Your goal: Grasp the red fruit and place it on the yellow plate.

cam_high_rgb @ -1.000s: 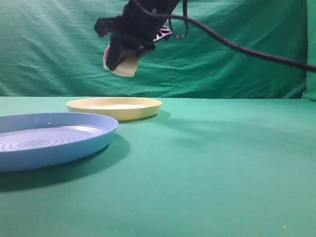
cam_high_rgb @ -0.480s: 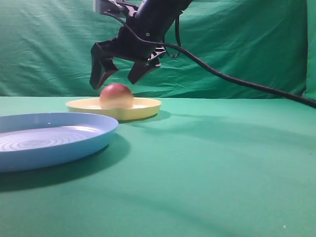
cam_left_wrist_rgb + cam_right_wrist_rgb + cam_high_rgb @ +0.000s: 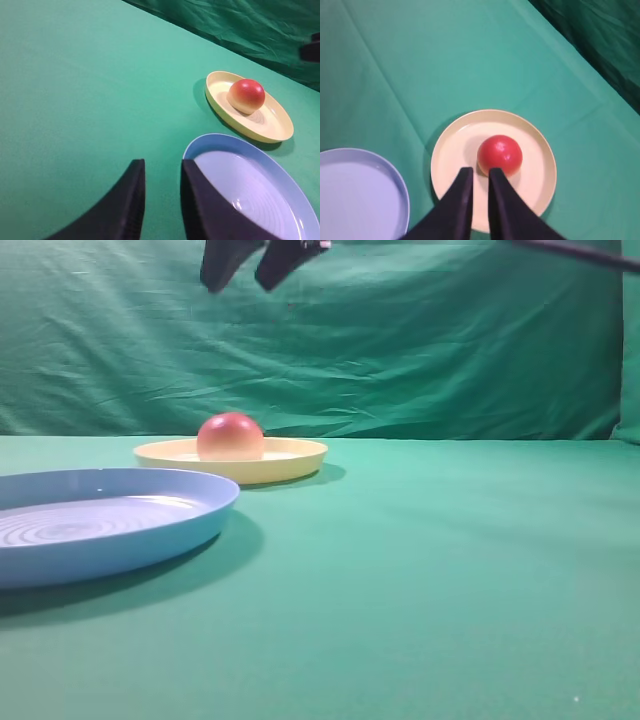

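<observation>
The red fruit sits dome-up on the yellow plate, near the plate's centre. My right gripper hangs high above it at the top edge of the exterior view, open and empty. In the right wrist view its fingers stand a narrow gap apart, looking down on the fruit and the plate. My left gripper is open with nothing between its fingers, low over the cloth; the fruit on the plate lies well beyond it.
A larger light-blue plate with concentric ridges lies at the front left, close to the yellow plate; the left gripper hovers by its near rim. Green cloth covers the table, with a green backdrop behind.
The right gripper let the fruit go onto the yellow plate, then rose almost out of view, its fingers drawing closer together. The fruit has settled on the plate.
</observation>
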`<state>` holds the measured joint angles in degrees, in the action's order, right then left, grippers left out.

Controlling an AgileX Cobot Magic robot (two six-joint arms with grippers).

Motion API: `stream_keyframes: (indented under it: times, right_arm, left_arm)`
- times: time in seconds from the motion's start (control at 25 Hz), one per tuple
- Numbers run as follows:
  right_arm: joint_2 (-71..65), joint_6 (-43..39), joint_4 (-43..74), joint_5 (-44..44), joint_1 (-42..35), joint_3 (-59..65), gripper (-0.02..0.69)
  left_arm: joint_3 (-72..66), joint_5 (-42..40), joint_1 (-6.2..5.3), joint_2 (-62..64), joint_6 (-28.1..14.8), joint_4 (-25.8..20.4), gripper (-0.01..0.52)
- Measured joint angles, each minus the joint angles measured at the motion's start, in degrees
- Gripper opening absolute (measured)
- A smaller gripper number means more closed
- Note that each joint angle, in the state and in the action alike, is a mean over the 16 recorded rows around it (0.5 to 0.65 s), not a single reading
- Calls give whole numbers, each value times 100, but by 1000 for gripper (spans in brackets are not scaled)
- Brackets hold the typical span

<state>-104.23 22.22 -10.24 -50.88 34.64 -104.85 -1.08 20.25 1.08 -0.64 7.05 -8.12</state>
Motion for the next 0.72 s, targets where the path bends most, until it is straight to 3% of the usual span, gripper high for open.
stream_keyframes:
  times: [0.2,0.72]
  right_arm:
    - [998,-593,258,-210,0,805,9]
    - [3841,-1021,221,1713,0,4775,0]
  left_arm:
    - [0,0,0,0,0,0,157]
    - [0,0,0,0,0,0,157]
